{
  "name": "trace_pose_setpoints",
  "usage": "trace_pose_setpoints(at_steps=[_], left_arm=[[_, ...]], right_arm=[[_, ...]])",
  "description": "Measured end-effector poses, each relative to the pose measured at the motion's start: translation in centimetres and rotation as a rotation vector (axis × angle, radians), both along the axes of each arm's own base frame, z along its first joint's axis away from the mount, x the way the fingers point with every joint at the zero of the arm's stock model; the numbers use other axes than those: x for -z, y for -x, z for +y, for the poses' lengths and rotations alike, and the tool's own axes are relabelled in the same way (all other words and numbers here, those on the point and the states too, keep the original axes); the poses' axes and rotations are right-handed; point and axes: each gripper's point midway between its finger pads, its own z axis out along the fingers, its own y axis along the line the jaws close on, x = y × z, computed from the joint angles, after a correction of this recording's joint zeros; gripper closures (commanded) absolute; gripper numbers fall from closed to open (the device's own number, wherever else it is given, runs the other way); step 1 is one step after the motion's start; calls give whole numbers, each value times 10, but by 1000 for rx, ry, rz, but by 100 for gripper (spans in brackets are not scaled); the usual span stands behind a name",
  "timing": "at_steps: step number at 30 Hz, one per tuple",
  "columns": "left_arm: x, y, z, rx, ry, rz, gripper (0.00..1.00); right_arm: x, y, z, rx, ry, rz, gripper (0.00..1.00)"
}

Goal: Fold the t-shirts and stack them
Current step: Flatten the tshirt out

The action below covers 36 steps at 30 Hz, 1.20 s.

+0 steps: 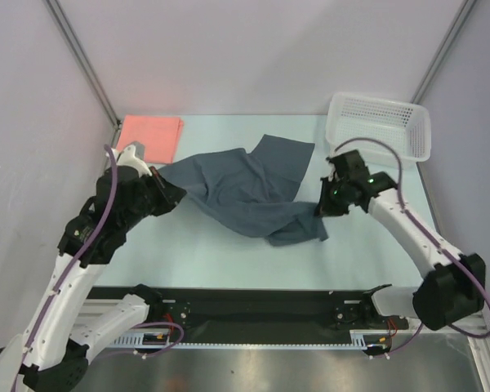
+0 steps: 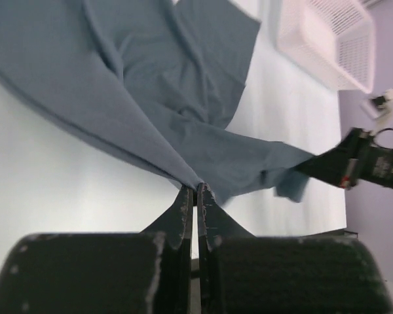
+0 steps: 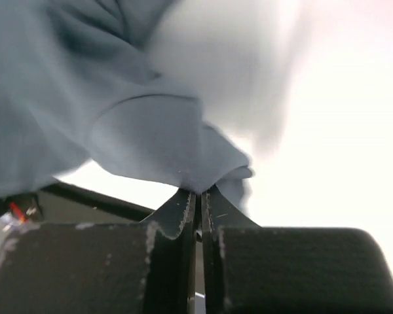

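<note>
The slate blue-grey t-shirt (image 1: pixel 245 192) hangs crumpled and stretched between my two grippers above the table's middle. My left gripper (image 1: pixel 168 193) is shut on its left edge; the wrist view shows the cloth (image 2: pixel 157 98) pinched at the fingertips (image 2: pixel 196 190). My right gripper (image 1: pixel 320 209) is shut on its right end; the wrist view shows a bunch of cloth (image 3: pixel 144 131) pinched at the tips (image 3: pixel 200 191). The salmon-pink t-shirt (image 1: pixel 149 136) lies folded as a rectangle at the back left corner.
A white mesh basket (image 1: pixel 380 126) stands at the back right, also in the left wrist view (image 2: pixel 327 39). Grey walls close the left, back and right. A black rail (image 1: pixel 253 306) runs along the near edge.
</note>
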Motion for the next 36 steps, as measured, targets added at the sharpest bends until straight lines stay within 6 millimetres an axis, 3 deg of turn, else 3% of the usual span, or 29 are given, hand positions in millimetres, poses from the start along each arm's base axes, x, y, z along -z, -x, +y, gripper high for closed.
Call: trace_pose_setpoints(at_steps=[2, 4, 6, 9, 11, 13, 16, 17, 20, 24, 27, 29, 33, 36], left_arm=[[-23, -3, 1, 3, -3, -51, 100], [-42, -4, 5, -10, -2, -100, 100], [-54, -4, 9, -27, 1, -129, 100], [-55, 0, 14, -43, -2, -136, 100], [-49, 4, 16, -46, -6, -126, 100], [-34, 7, 19, -53, -19, -94, 100], [-8, 14, 24, -62, -59, -24, 100], [-2, 16, 26, -64, -70, -7, 100], [14, 22, 29, -65, -94, 37, 100], [21, 25, 31, -66, -101, 55, 100], [21, 24, 30, -67, -99, 55, 100], [21, 24, 30, -66, -101, 56, 100], [23, 19, 30, -70, -121, 69, 100], [10, 13, 31, -85, -118, 44, 100]], right_arm=[[-44, -10, -16, 6, 56, -100, 98], [-87, -10, -17, -19, 55, -204, 96], [-106, 2, -9, -64, 35, -251, 90], [-79, 45, 28, -211, -7, -172, 84], [-32, 81, 60, -319, -17, -31, 80], [18, 111, 80, -394, 37, 138, 75], [71, 133, 97, -441, 137, 292, 49], [78, 136, 100, -442, 149, 313, 46], [77, 132, 107, -438, 139, 305, 44], [50, 104, 130, -417, 57, 223, 43], [37, 89, 133, -381, 18, 174, 39], [32, 85, 119, -327, -8, 145, 39], [41, 88, 65, -172, -21, 154, 44], [50, 82, 32, -56, -2, 154, 43]])
